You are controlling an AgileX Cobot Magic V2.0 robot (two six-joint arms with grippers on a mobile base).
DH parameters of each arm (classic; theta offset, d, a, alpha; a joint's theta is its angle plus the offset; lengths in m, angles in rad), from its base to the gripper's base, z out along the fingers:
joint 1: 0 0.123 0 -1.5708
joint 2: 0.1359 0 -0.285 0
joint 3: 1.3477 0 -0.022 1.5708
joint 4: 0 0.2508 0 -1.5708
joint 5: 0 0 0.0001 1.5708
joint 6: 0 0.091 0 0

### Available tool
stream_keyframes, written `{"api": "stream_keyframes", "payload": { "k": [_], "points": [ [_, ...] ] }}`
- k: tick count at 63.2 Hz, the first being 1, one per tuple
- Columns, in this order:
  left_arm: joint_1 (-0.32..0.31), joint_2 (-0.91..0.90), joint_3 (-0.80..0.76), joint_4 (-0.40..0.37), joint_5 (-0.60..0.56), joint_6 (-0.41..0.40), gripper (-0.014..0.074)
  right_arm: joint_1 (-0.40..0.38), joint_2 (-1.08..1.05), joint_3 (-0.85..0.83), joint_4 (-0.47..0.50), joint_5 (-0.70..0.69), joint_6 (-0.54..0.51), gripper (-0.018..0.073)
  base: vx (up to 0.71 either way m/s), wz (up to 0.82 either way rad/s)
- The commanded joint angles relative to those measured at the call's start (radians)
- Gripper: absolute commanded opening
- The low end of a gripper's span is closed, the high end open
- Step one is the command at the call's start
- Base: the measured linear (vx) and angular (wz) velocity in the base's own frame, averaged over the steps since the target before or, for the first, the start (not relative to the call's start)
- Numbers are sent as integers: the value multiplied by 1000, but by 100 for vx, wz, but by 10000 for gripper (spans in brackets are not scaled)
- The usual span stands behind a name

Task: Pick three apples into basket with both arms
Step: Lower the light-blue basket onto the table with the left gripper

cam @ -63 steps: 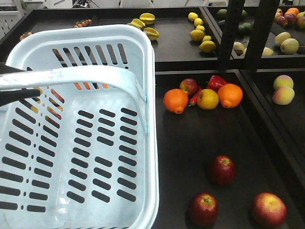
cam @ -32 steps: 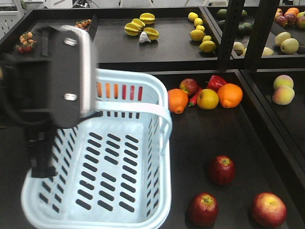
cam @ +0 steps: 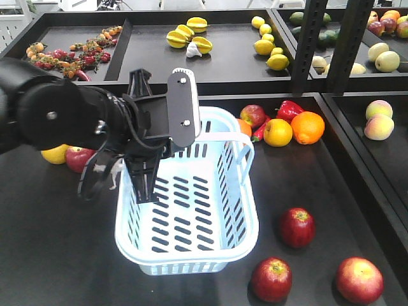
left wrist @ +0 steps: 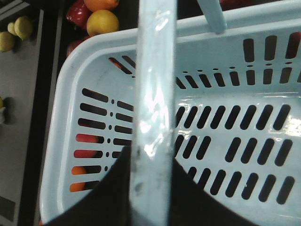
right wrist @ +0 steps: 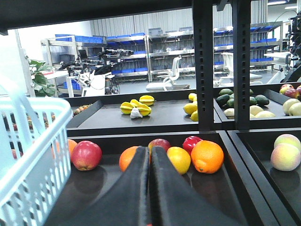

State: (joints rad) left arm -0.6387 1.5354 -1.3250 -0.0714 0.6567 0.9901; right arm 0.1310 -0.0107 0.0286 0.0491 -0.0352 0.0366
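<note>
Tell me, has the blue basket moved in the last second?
Yes. The basket has dropped away from the camera and shifted right, toward the red apple, which stayed put.

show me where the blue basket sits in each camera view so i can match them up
Front-facing: the basket sits centre, low in the picture.
Left wrist: it fills the frame, its handle crossing the middle.
Right wrist: only its slotted wall shows, at the left edge.
Shared landmark: the yellow fruit beside the red pepper, beyond the basket.
</note>
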Motion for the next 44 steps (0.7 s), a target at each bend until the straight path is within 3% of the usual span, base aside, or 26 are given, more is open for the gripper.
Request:
{"api": "stream_keyframes", "payload": {
  "k": [1, 7, 13, 34, 44],
  "points": [
    [31, 4, -30, -105, -93, 65, -6, -1, -10, 14, -3, -75, 0, -9, 0, 0],
    [55, 40, -30, -220, -93, 167, -6, -1, -10, 14, -3, -75, 0, -9, 0, 0],
    [72, 65, -30, -279, -93, 235, -6, -1, -10, 14, -3, -75, 0, -9, 0, 0],
    [88, 124, -27, -288, -110, 350, -6, -1, -10, 14, -3, -75, 0, -9, 0, 0],
    [118, 152, -3, -332, -153, 379, -6, -1, -10, 14, -3, -75, 0, -9, 0, 0]
  ]
}}
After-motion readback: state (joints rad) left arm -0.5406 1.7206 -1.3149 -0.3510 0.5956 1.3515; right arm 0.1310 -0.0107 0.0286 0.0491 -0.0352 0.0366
